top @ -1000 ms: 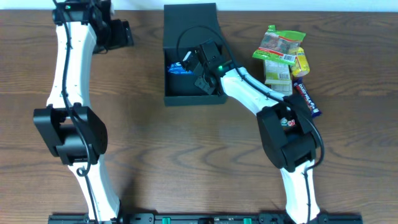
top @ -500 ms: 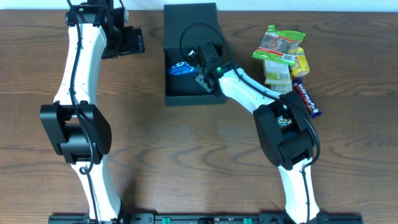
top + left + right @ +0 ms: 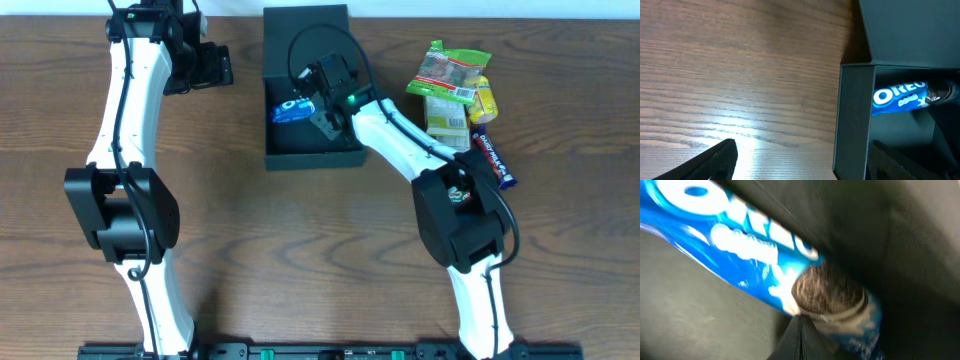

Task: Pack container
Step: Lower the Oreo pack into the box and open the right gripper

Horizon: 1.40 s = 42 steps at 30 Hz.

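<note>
The container (image 3: pixel 300 150) is a dark box on the table with its flap lid (image 3: pixel 305 30) open at the back. A blue Oreo packet (image 3: pixel 292 110) is inside it at the left wall and also shows in the left wrist view (image 3: pixel 897 96). My right gripper (image 3: pixel 320 105) is inside the box, its fingers pressed together (image 3: pixel 801 342) at the packet's end (image 3: pixel 765 255). My left gripper (image 3: pixel 218 65) is open and empty above the table, left of the box; its fingers (image 3: pixel 715 160) frame the box's left wall (image 3: pixel 855 120).
Several snack packets lie right of the box: a green packet (image 3: pixel 450 68), a yellow one (image 3: pixel 485 98), a bar (image 3: pixel 445 118) under them and a dark blue bar (image 3: pixel 493 160). The right arm reaches over the box's right wall.
My left gripper swung right toward the box, then held still. My right gripper moved up and back inside the box, and the Oreo packet hardly moved, still lying crosswise with one end by the left wall.
</note>
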Motion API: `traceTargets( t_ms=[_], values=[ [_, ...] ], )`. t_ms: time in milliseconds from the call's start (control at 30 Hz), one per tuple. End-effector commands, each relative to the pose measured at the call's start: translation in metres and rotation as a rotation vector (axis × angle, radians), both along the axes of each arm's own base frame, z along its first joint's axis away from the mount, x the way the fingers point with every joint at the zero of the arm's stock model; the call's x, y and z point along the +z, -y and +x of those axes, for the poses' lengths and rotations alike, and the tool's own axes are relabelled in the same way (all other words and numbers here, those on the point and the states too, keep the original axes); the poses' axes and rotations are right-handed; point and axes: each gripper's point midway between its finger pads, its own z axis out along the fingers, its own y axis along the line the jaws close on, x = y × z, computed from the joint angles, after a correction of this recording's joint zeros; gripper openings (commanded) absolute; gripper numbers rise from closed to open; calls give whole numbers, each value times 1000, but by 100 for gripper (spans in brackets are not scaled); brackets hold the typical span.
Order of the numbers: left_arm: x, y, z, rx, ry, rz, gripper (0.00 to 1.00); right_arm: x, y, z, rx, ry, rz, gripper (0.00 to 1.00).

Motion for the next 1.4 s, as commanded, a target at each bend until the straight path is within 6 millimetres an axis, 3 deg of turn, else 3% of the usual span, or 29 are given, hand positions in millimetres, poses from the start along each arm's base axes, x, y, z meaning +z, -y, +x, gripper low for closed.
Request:
traceTargets(
  t_ms=[0, 200, 300, 933, 1100, 1367],
  values=[
    [-7, 0, 0, -29, -11, 0, 84, 4, -22, -6, 41, -58, 114, 1],
    [-7, -1, 0, -35, -11, 3, 85, 0, -49, -46, 157, -249, 265, 1],
    [-7, -1, 0, -35, -11, 3, 86, 0, -54, -51, 173, -274, 292, 1],
    [-7, 0, 0, -35, -10, 2, 88, -21, -81, -37, 147, -220, 348, 1],
    [-7, 0, 0, -35, -10, 2, 88, -23, -80, -22, 102, -164, 344, 1],
    [-7, 0, 0, -35, -11, 2, 88, -31, -77, -14, 63, -134, 325, 1]
  ],
)
